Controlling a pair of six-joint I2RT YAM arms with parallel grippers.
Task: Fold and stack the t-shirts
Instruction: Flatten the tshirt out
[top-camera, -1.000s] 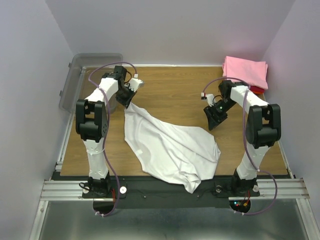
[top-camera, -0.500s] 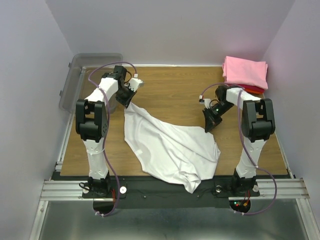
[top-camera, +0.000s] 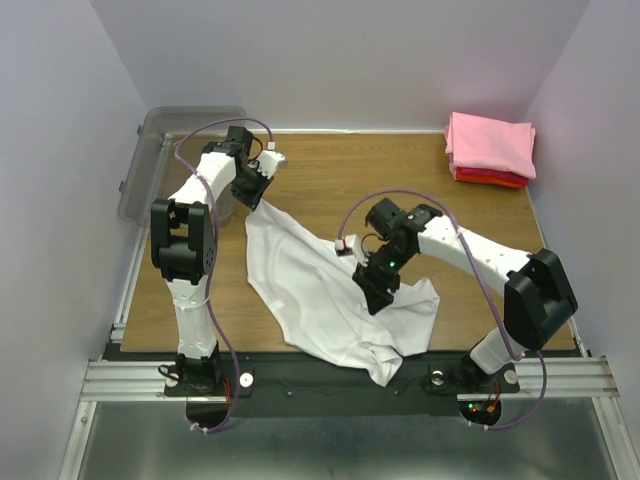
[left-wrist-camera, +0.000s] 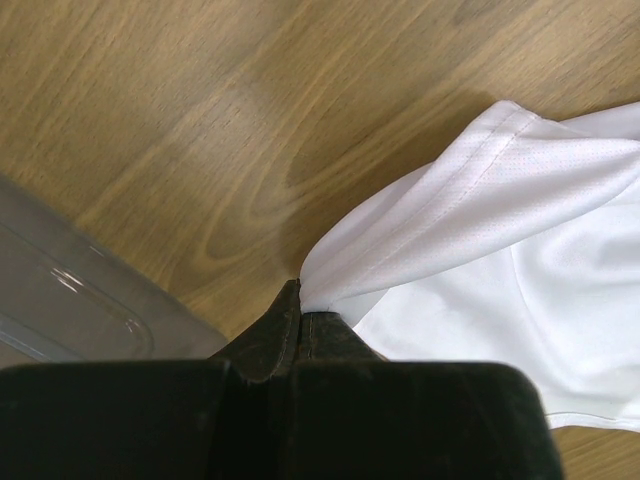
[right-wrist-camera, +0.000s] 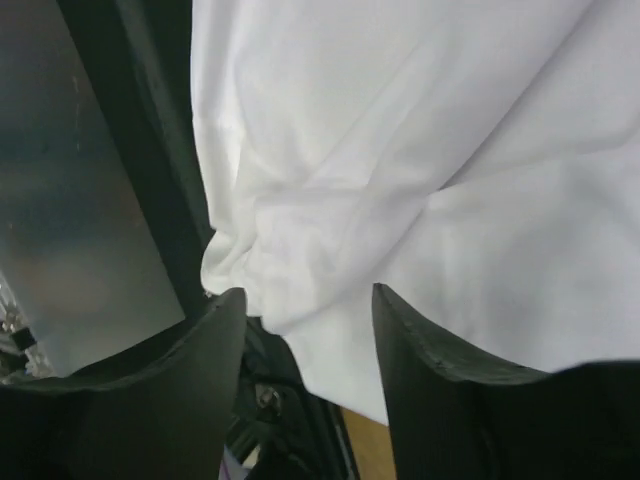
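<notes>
Progress approx 2/3: pink t-shirt (top-camera: 490, 143) folded, stacked on red t-shirt (top-camera: 492, 180) at far right corner of table (top-camera: 340, 170). White t-shirt (top-camera: 320, 290) unfolded, crumpled from mid-table to near edge. Left gripper (left-wrist-camera: 301, 318) pinched tight on its hem; right gripper (right-wrist-camera: 308, 300) jaws apart over it, holding nothing.

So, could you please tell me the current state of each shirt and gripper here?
white t-shirt, unfolded and rumpled on the table.
pink t-shirt, folded, atop the red t-shirt.
red t-shirt, folded, bottom of stack.
left gripper, shut on white t-shirt's edge.
right gripper, open, over the white t-shirt.
</notes>
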